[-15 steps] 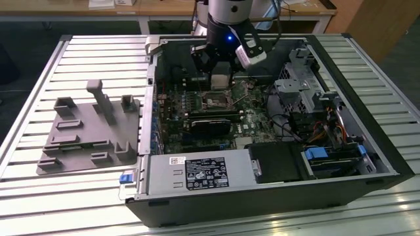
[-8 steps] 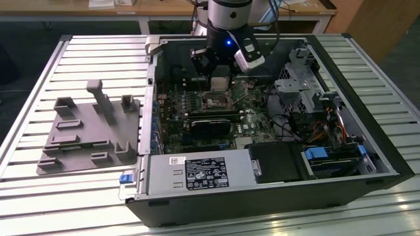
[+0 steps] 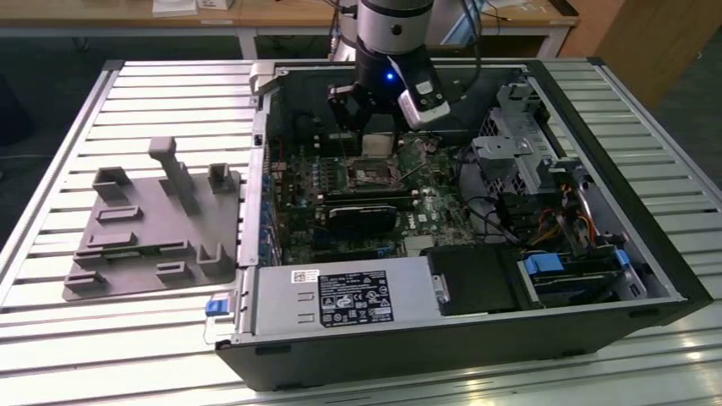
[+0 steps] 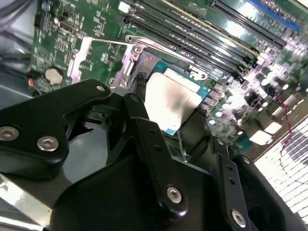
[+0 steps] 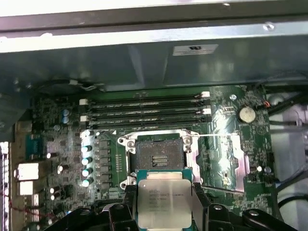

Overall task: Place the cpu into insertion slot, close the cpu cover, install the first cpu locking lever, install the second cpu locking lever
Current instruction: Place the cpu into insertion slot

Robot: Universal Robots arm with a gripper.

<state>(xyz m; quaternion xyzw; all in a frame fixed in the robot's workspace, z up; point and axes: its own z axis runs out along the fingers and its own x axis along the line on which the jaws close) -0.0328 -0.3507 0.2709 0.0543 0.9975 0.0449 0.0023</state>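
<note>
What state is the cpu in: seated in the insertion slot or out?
Out. The tool holds the cpu; the insertion slot shows a bare dark centre.

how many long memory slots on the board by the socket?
4. Memory slots lie side by side between the case wall and the insertion slot; none looks hidden.

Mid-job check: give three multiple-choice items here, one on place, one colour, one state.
1. Where is the flat square silvery-topped cpu relative to the square metal-rimmed insertion slot? A seated in it; B held between the jaws, clear of it; C lying loose beside it.
2. The circuit board around the slot is: A green; B blue; C red.
3. The slot's recess is: A filled; B under a heatsink; C bare.
B: black jaws flank it in the first wrist view. A: green shows around the rim. C: its dark centre lies open.
</note>
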